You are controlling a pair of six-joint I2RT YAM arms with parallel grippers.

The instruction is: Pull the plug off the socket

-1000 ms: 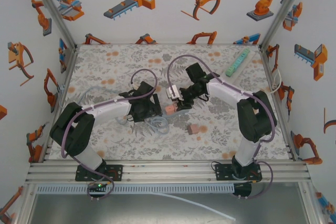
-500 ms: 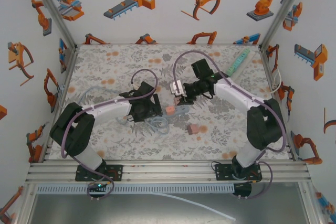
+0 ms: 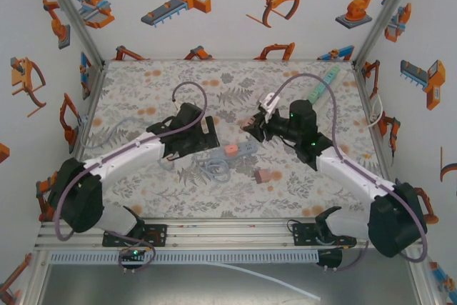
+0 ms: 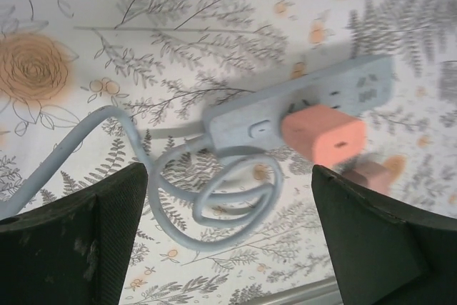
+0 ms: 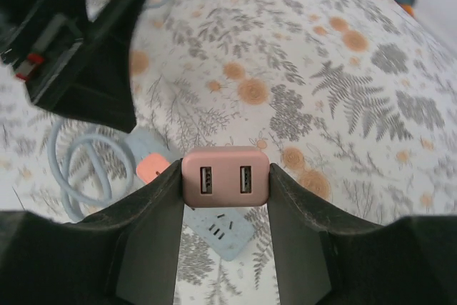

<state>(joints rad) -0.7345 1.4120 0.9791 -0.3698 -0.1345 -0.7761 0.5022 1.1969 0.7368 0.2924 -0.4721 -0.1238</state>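
Right gripper point(image 5: 226, 176) clamps pink plug point(image 5: 226, 183) by flat sides, held clear above power strip point(image 4: 243, 123) near table point(image 3: 164, 83) centre. Left gripper point(image 4: 228, 201) wide, hovering over strip; orange plug point(image 4: 323, 137) seated there. Plugs likely light, rigid, smooth: pinch flat faces, pin light strip.

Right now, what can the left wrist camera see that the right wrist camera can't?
Left wrist, not right wrist: a blurry loose plug lying near the strip. Right wrist, not left wrist: the right gripper shut on a pink USB plug, held above the strip. Both: the open left gripper, the strip, the orange plug still in it, and the coiled cable.
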